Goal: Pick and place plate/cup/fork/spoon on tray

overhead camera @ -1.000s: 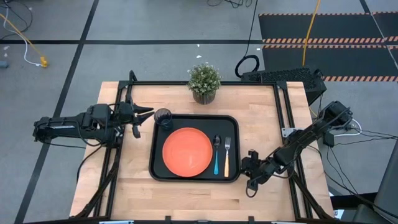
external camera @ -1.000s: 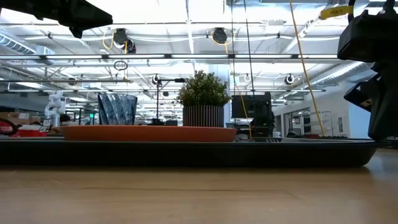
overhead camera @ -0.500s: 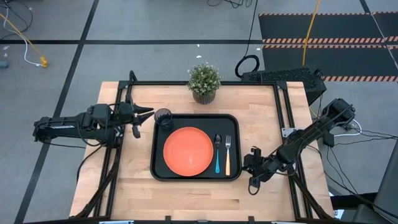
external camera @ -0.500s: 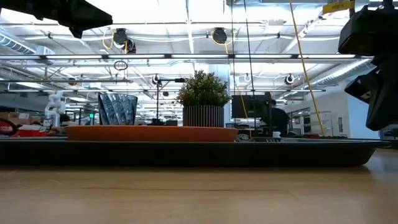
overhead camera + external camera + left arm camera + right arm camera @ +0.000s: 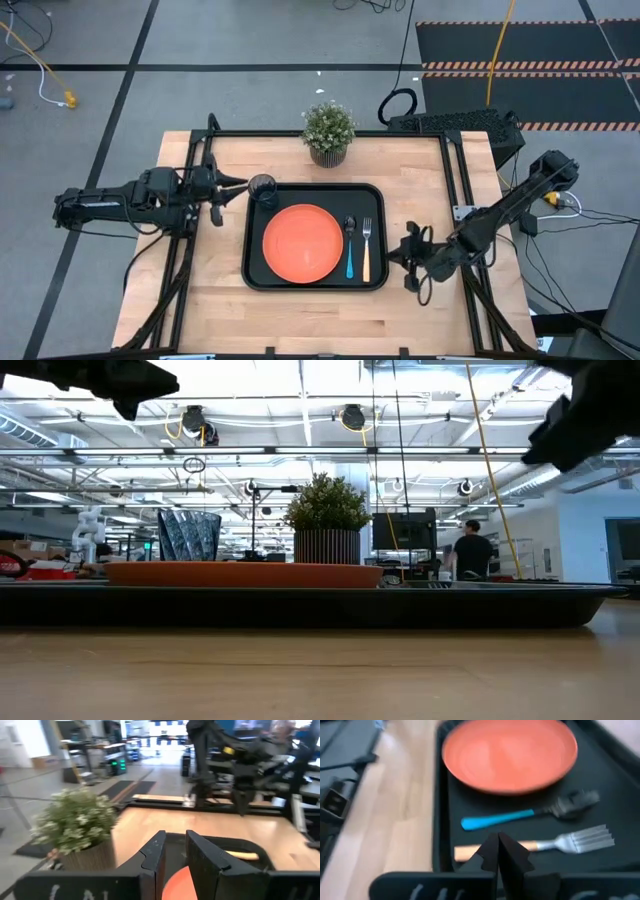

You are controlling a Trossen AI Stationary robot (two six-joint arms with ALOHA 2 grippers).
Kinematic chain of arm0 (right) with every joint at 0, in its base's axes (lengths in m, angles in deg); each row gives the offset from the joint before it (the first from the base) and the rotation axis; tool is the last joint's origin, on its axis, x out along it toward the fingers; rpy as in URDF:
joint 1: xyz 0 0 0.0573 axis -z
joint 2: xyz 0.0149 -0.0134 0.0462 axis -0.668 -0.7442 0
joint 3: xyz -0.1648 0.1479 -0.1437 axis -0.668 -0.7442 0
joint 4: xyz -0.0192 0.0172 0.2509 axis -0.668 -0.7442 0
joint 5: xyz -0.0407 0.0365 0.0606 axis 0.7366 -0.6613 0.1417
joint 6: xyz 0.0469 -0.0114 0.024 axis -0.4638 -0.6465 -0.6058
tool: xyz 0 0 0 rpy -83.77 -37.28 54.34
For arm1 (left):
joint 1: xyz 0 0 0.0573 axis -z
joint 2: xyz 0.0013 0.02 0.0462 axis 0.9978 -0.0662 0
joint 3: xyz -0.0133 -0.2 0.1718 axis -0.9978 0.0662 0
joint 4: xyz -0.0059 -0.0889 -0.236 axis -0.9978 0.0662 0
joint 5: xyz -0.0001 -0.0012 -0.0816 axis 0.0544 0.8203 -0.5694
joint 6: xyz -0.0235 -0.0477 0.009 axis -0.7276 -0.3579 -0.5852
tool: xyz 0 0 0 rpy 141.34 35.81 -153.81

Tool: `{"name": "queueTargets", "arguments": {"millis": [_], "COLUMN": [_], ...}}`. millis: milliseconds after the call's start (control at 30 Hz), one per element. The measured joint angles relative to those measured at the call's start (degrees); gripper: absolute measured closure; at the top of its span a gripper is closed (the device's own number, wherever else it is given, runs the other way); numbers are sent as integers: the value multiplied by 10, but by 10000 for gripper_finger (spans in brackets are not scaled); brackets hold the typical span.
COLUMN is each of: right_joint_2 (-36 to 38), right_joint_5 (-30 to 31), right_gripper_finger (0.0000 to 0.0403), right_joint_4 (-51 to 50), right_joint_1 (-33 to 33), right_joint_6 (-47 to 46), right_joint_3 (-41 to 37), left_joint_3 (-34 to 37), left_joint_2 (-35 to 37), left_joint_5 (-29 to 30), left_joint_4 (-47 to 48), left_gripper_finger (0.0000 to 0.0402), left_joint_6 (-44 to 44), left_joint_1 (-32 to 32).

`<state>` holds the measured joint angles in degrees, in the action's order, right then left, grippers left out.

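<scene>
The orange plate lies in the middle of the black tray. The blue-handled spoon and the orange-handled fork lie side by side on the tray to the plate's right. They also show in the right wrist view: spoon, fork. The grey cup stands upright on the tray's far left corner. My right gripper hovers shut and empty just right of the tray, pointing at it. My left gripper waits left of the cup, its fingers a narrow slit apart, holding nothing.
A potted green plant stands at the table's far edge behind the tray. Black frame rails run along the table's sides. Bare wood lies left, right and in front of the tray. A person stands far off in the room.
My right gripper has risen beside the tray's right rim, drifted a little toward the table's far edge, and turned at the wrist. In the low view it has gone from beside the tray up to the picture's top. The plate, spoon and fork have shifted slightly right with the tray.
</scene>
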<state>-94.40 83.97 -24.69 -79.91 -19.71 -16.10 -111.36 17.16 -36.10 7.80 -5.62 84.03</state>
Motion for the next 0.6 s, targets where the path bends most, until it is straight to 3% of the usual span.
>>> {"name": "queueTargets", "arguments": {"millis": [233, 400, 600], "right_joint_2": [59, 99, 146], "right_joint_5": [0, -4, -2], "right_gripper_finger": [403, 403, 403], "right_joint_4": [138, 260, 353], "right_joint_1": [0, 0, 0], "right_joint_6": [72, 70, 95], "right_joint_3": [-73, -165, -251], "left_joint_3": [30, 70, 96], "left_joint_2": [16, 63, 125], "left_joint_5": [-31, -43, -78], "left_joint_4": [-33, -86, -76], "left_gripper_finger": [323, 323, 323], "left_joint_6": [14, 20, -2], "left_joint_1": [0, 0, 0]}}
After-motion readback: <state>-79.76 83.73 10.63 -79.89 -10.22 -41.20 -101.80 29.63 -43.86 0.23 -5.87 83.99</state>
